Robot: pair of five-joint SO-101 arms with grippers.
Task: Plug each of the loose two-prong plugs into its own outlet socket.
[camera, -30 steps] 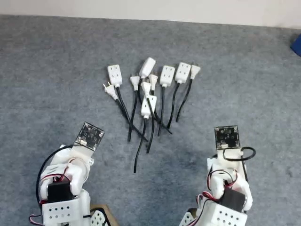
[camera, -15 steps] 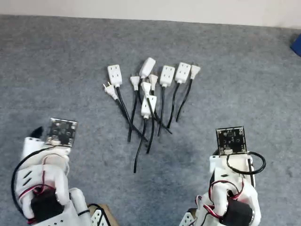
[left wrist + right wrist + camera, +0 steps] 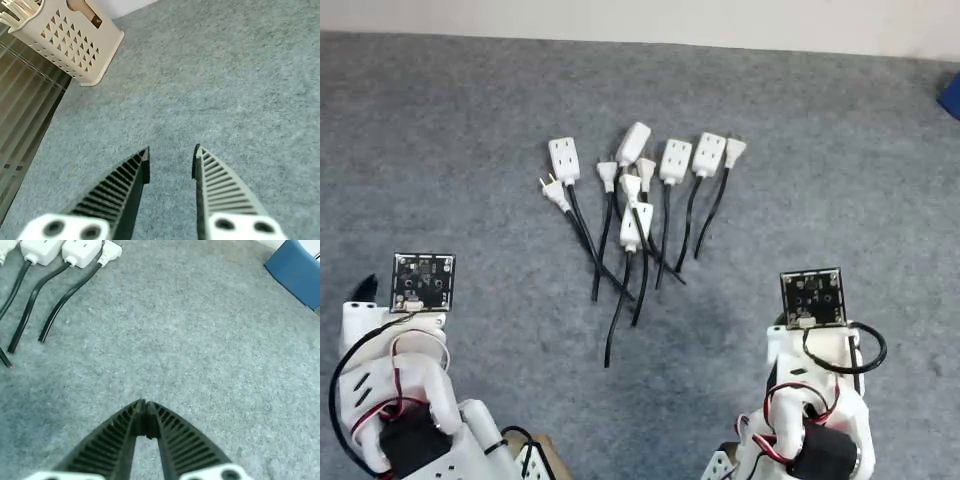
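Several white outlet sockets, such as one (image 3: 563, 158) at the left and one (image 3: 708, 152) at the right, lie in a cluster on the grey carpet with loose two-prong plugs (image 3: 552, 190) (image 3: 735, 150) among them, black cords trailing toward me. My left arm (image 3: 410, 400) sits at the near left, turned away from the cluster; its gripper (image 3: 171, 150) is open over bare carpet. At the near right is my right arm (image 3: 815, 400), its gripper (image 3: 145, 404) shut and holding nothing. Two sockets (image 3: 42, 250) (image 3: 82, 250) and a plug (image 3: 111, 251) lie well ahead of it.
A beige perforated basket (image 3: 65, 35) stands on the carpet ahead of the left gripper, beside slatted blinds (image 3: 25, 120). A blue object (image 3: 297, 270) lies at the far right edge (image 3: 952, 95). Bare carpet separates both arms from the cords.
My left arm has swung to the left, away from the cords. The right arm rose a little and then held still. The plugs and sockets have not moved.
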